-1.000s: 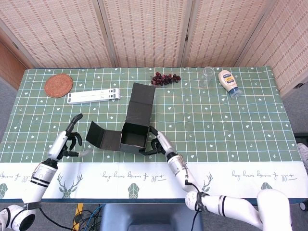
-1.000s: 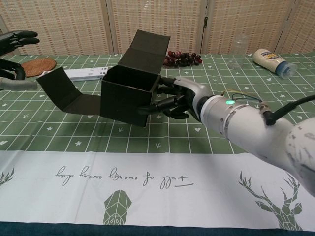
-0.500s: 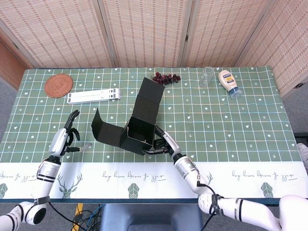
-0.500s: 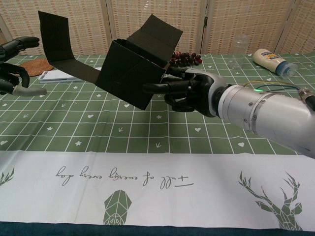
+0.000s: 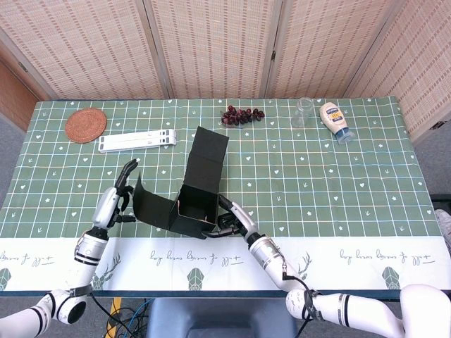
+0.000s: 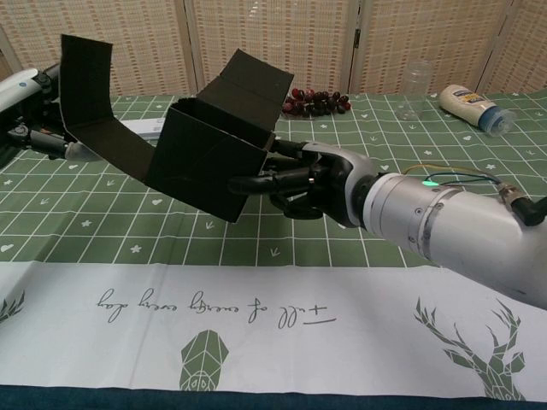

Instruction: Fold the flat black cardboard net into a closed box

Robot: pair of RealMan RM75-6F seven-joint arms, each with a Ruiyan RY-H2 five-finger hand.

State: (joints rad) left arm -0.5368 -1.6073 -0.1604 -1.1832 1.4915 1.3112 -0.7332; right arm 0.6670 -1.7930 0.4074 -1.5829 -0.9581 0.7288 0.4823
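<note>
Box [image 5: 196,204] half-formed, held tilted above the table [image 5: 338,183] near its front edge, left of centre. If the right hand [image 5: 229,220] loosens, it likely tips left: the weight hangs off one wall and the long side flap [image 6: 98,111] levers it down. A hard push on that flap could spring the walls out of square or crease the card off the fold line. The back lid flap [image 5: 208,160] stands free and may flop in the way once the side flap closes.

Look: matte black card, four walls up around an open cavity, mouth facing up and tilted. Lid flap rises from the far wall, creased partway. Side flap runs out left from the left wall, then bends upward at its end. Not closed yet.

Right hand: fingers curled on the box's right wall near the front corner, one finger [image 6: 256,181] straight along the outside face, thumb side on the rim; it carries the box.

Left hand [image 5: 121,196]: at the flap's outer end, fingers loosely apart. Chest view has it mostly hidden behind the flap; cannot tell if it touches or pinches the card.

Behind, well apart: white strip [image 5: 137,141], round mat [image 5: 86,124], grapes [image 5: 242,114], clear glass [image 5: 304,110], mayo bottle [image 5: 334,121].
</note>
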